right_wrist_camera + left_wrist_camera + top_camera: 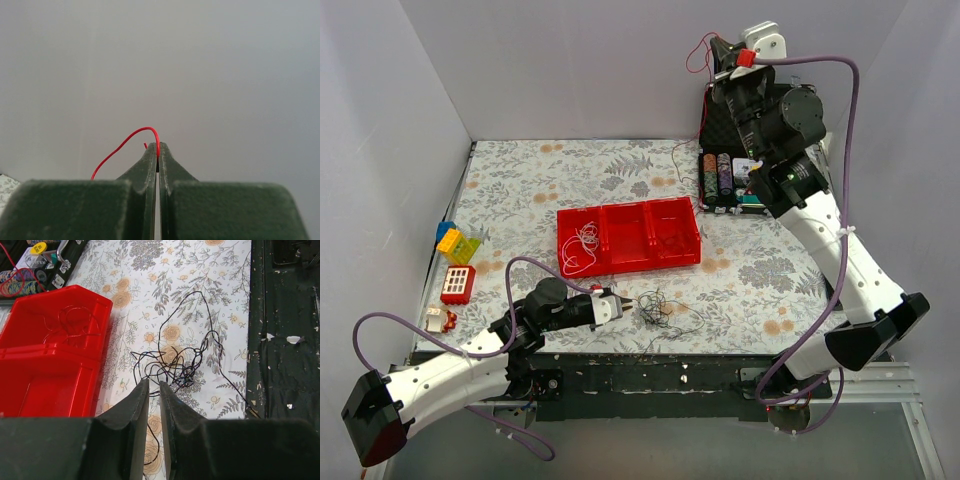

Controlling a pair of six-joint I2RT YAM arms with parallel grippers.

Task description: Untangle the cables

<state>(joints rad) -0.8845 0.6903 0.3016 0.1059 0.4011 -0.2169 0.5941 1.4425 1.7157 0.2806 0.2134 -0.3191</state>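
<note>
A tangle of thin black cable (658, 310) lies on the floral cloth just in front of the red three-part tray (628, 262). In the left wrist view the black tangle (182, 365) sits right past my left gripper (154, 384). Its jaws are low over the cloth with a narrow gap, and a black strand runs across that gap. In the top view, my left gripper (626, 302) is at the tangle's left edge. My right gripper (718, 48) is raised high at the back, shut on a red cable (125, 142) that hangs down (676, 150). A white cable (584, 243) lies in the tray's left compartment.
A black case with stacked poker chips (720, 180) stands at the back right, below the right gripper. Toy bricks (458, 243), a red block (458, 284) and a small piece (440, 320) lie at the left edge. The dark table edge (670, 375) runs just in front of the tangle.
</note>
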